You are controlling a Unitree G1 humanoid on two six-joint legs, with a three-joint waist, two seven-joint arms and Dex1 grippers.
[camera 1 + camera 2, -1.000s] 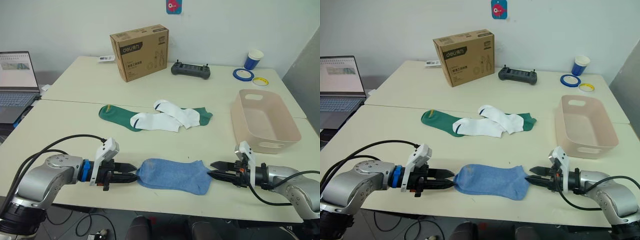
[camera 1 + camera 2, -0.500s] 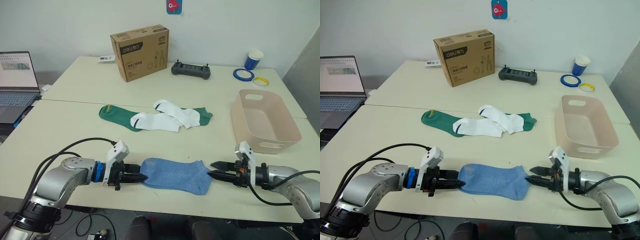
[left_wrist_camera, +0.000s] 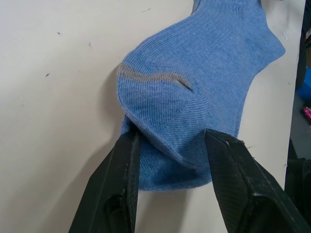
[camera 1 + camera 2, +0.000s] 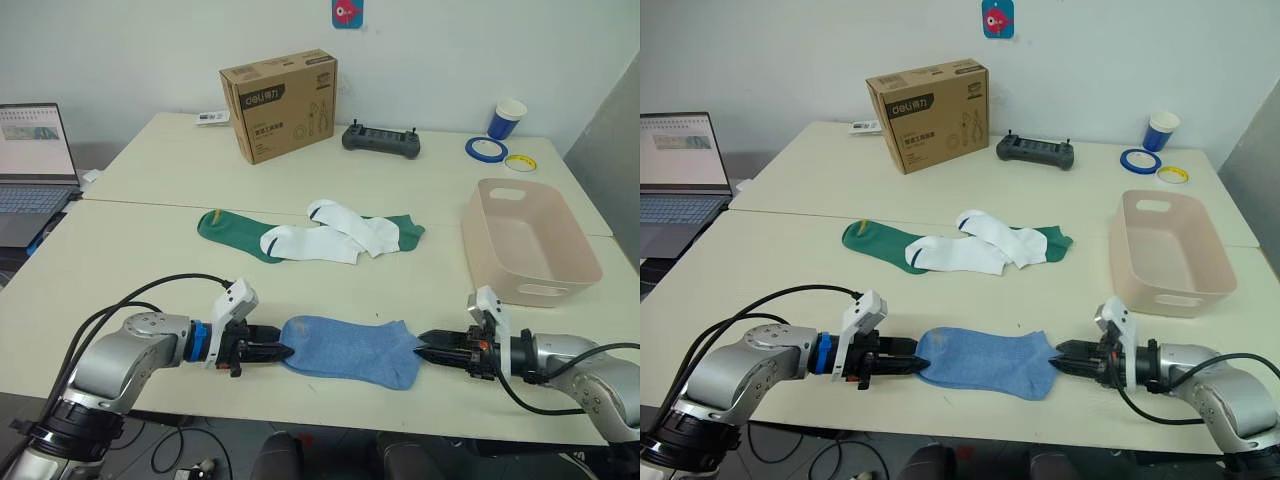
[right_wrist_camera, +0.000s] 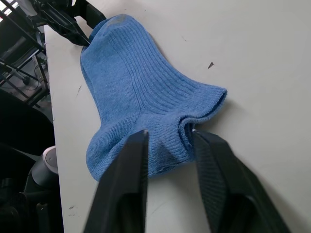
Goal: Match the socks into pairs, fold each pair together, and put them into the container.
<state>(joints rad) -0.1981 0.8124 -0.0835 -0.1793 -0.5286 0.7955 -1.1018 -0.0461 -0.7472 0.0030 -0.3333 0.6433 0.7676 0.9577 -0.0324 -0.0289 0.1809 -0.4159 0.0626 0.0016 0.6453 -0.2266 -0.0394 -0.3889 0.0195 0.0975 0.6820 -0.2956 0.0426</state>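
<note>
Blue socks (image 4: 348, 350) are straddled at each end by open grippers (image 4: 276, 352) (image 4: 430, 348), not yet folded; the basin (image 4: 530, 243) is empty.

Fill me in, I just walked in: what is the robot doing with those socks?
It is working on the light blue socks, laid together at the near table edge. The left gripper is at one end and the right gripper at the other, each with open jaws straddling the fabric. The white socks and dark green socks lie in a loose pile mid-table. The pink container holds no socks.
</note>
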